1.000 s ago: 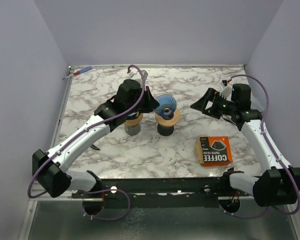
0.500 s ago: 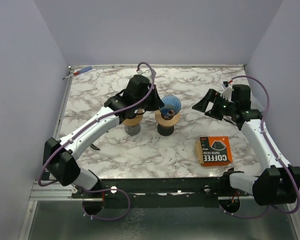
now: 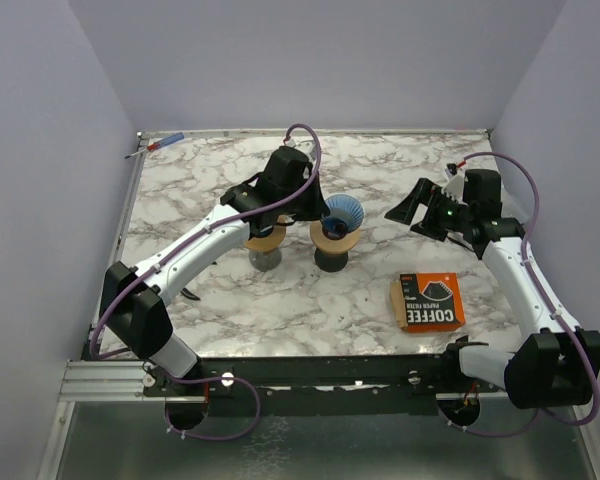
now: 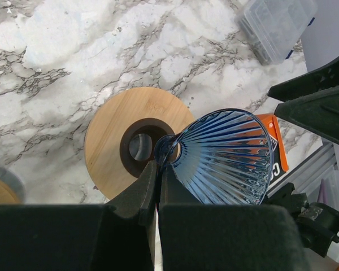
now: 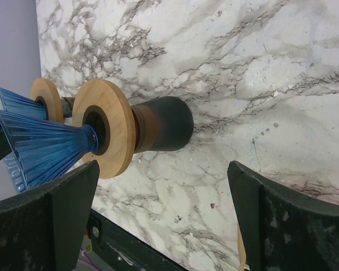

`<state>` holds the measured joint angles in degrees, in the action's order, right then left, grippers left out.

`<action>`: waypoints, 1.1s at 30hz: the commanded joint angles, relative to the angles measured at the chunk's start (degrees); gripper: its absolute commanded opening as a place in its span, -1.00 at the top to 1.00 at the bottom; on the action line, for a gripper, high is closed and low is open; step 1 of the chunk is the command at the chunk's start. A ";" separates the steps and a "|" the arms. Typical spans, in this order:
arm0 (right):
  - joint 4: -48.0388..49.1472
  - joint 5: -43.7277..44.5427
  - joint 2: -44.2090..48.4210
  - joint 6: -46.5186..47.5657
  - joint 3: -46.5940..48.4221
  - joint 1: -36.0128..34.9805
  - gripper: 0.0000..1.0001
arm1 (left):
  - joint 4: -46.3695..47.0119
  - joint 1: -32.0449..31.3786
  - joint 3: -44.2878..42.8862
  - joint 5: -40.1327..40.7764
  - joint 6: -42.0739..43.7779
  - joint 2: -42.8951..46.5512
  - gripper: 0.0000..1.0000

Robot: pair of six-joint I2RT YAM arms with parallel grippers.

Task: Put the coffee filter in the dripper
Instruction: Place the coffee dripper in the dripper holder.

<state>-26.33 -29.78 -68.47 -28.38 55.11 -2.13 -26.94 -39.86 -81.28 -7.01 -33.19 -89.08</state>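
Note:
My left gripper (image 4: 158, 170) is shut on the wide rim of the blue ribbed glass dripper (image 4: 226, 155), holding it tilted over the hole of a round wooden stand (image 4: 110, 135). In the top view the left gripper (image 3: 315, 212) holds the dripper (image 3: 343, 210) just above that stand (image 3: 334, 240) at mid-table. My right gripper (image 3: 405, 212) is open and empty to the right of the stand; its wrist view (image 5: 161, 186) shows the dripper (image 5: 42, 147) and the stand (image 5: 116, 124) from the side. No loose filter shows; an orange coffee filter box (image 3: 427, 301) lies front right.
A second wooden-topped stand (image 3: 267, 243) is just left of the first, under the left arm. A clear plastic container (image 4: 277, 25) is beyond the stand. A red and blue pen (image 3: 160, 145) lies at the back left corner. A small black object (image 3: 190, 293) lies front left.
My left arm has swung to the right and farther back, carrying the dripper slightly right over the wooden stand. The right arm has barely moved.

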 commanded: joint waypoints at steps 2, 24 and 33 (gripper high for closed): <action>-0.31 0.50 -0.39 0.34 0.36 0.35 -1.00 | -1.19 0.16 -1.81 2.14 1.56 0.82 0.97; 0.05 -0.71 -1.06 0.13 -0.10 0.54 -1.00 | 0.38 0.19 -1.63 2.58 3.39 -1.00 0.97; 0.48 -1.44 -0.98 -0.19 -0.20 0.64 -0.99 | 1.16 0.16 -1.16 1.90 3.80 -1.65 0.76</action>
<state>-26.24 -30.11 -69.01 -28.42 55.11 -1.89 -28.18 -39.86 -81.32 -4.29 -30.11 -90.59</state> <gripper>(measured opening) 0.996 0.070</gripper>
